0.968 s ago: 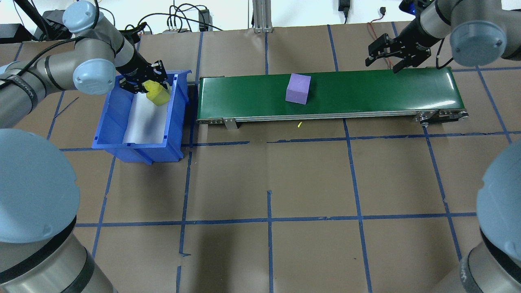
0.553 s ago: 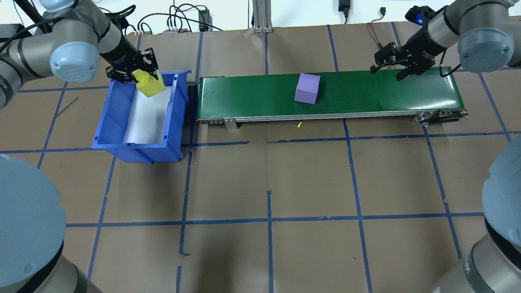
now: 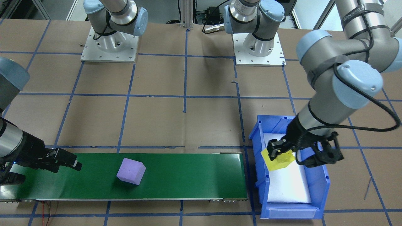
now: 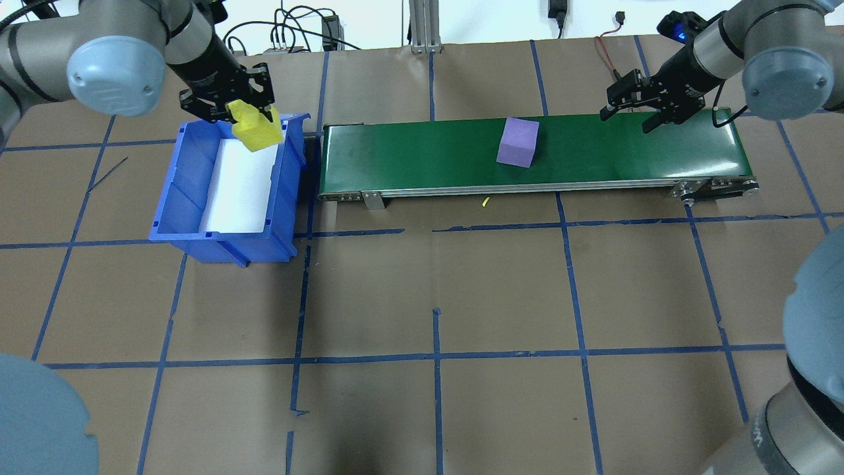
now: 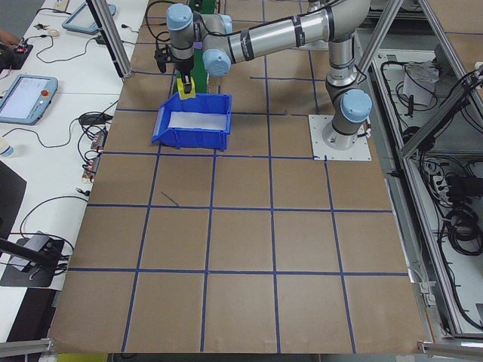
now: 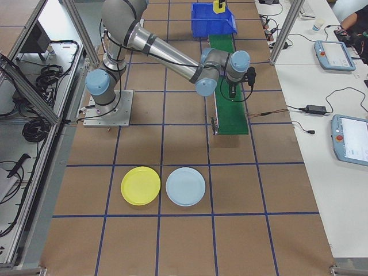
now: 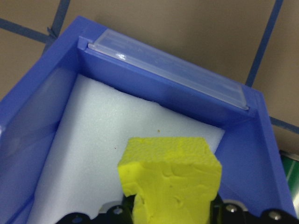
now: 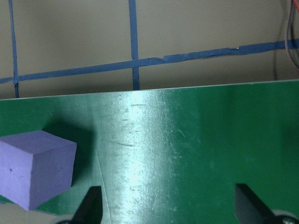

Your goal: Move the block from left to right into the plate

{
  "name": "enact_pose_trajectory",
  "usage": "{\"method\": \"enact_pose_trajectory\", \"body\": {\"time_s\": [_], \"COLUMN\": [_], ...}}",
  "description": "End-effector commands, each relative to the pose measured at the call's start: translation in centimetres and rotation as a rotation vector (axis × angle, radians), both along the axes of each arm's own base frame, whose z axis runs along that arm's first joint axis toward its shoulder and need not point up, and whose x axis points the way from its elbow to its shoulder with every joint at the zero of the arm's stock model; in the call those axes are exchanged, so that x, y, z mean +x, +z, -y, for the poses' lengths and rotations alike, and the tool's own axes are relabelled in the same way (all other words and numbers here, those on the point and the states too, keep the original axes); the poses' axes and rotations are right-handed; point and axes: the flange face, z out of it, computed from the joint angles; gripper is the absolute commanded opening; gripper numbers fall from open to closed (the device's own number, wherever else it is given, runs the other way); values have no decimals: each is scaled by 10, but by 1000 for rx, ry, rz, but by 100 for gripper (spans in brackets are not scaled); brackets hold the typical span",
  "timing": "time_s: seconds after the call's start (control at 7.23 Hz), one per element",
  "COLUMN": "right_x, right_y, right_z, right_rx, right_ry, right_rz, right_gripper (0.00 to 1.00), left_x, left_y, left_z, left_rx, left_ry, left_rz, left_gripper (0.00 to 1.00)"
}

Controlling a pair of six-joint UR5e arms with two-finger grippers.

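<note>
Take the green conveyor belt (image 4: 527,150) as your landmark and read the overhead view from its left end. Just off that end sits the blue bin (image 4: 191,198), and above the bin's far corner nearest the belt your left claw (image 4: 232,112) is pinching the yellow block (image 4: 256,131), which hangs clear of the white foam liner (image 7: 93,140) in the left wrist view. So that block is out of the bin but not yet on the belt; I judge the next step is to carry it rightward over the bin wall and set it on the near end of the belt. Further along, a little left of the belt's middle, the purple block (image 4: 518,142) rests on the green surface, tilted a bit to the belt's edges, with nothing touching it. Near the belt's right end your right claw (image 4: 634,105) hangs just above the belt with its fingers spread and empty, the purple block to its left and well apart. The yellow plate (image 6: 141,186) shows only in the right side view, on the brown surface well beyond the belt's right end, beside a pale blue plate (image 6: 185,186), and both are bare. As I read it, no block has reached the plate, so both pickups at the right end and both drops remain.
</note>
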Motion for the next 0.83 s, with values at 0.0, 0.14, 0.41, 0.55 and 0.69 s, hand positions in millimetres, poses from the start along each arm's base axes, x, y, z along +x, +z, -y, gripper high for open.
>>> {"method": "enact_pose_trajectory", "body": {"time_s": [0.0,0.14,0.41,0.55,0.69], "right_x": [0,0,1,1,2], "right_y": [3,3,4,0,-7], "right_z": [0,0,0,-1,-4], "right_rx": [56,41,27,20,20], "right_ry": [-146,-112,-88,-78,-79], "right_rz": [14,10,6,4,4], "right_gripper": [100,100,100,100,100], "left_x": [-82,-93,-125,-128,-129], "left_y": [-25,-55,-84,-92,-99], "left_z": [-20,-1,5,7,10], "left_rx": [32,6,-25,-17,-31], "left_ry": [-133,-201,-260,-257,-256], "left_rz": [40,36,44,45,43], "left_gripper": [25,26,26,26,26]}}
